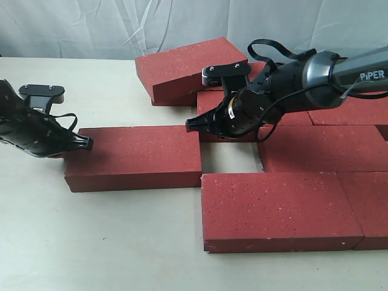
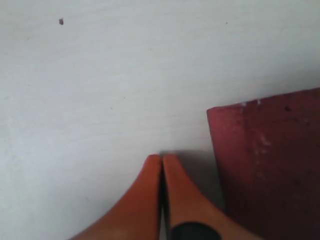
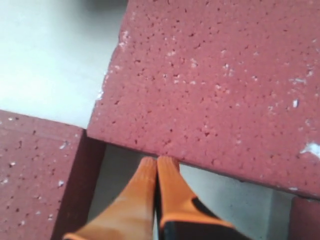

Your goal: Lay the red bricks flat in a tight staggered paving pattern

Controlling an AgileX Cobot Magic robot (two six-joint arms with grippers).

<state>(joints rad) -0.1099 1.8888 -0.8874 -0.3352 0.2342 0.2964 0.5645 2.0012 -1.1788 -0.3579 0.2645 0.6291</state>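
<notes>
Several red bricks lie flat on the pale table (image 1: 91, 242). One brick (image 1: 133, 157) lies apart on the left, with a bare gap (image 1: 230, 157) between it and the paved group (image 1: 279, 209). Another brick (image 1: 191, 66) rests tilted at the back. My left gripper (image 1: 88, 143) is shut and empty at the left brick's left end; its tips (image 2: 161, 159) sit over the table beside that brick (image 2: 270, 165). My right gripper (image 1: 189, 125) is shut and empty, with its fingertips (image 3: 156, 161) at the front edge of the brick behind the gap.
More bricks lie on the right (image 1: 321, 148) and at the front right (image 1: 370, 206), and others are partly hidden behind the right arm (image 1: 303, 79). A white cloth backdrop (image 1: 91, 24) closes the far side. The front group's brick (image 3: 35, 165) borders the gap.
</notes>
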